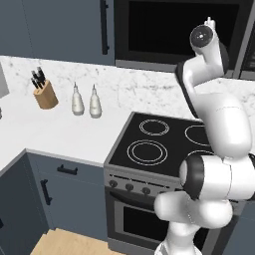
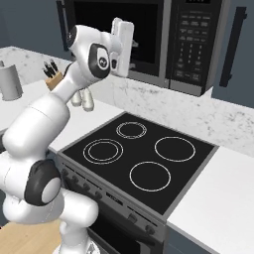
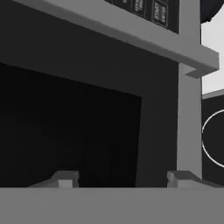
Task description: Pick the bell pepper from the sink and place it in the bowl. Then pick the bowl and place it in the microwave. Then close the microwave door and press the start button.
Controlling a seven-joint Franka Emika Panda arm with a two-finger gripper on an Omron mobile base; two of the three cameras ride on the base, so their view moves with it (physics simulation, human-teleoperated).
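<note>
The microwave (image 2: pixel 149 42) is built in above the stove, and its dark glass microwave door (image 1: pixel 179 30) looks flush with the front. A keypad panel (image 2: pixel 192 39) sits to the right of the glass. My gripper (image 2: pixel 133 44) is raised right in front of the door glass, and it also shows at the arm's top end (image 1: pixel 210 22). In the hand view the gripper (image 3: pixel 122 179) points at the dark door (image 3: pixel 70 122) from close up. Its fingertips (image 3: pixel 65 179) stand wide apart with nothing between them, so it is open. The bell pepper, bowl and sink are out of view.
A black cooktop (image 2: pixel 144 158) with round burners lies below the arm, with the oven front (image 1: pixel 139 219) under it. On the white counter to the left stand a knife block (image 1: pixel 46 92), two pale bottles (image 1: pixel 85 101) and a grey canister (image 2: pixel 10 82).
</note>
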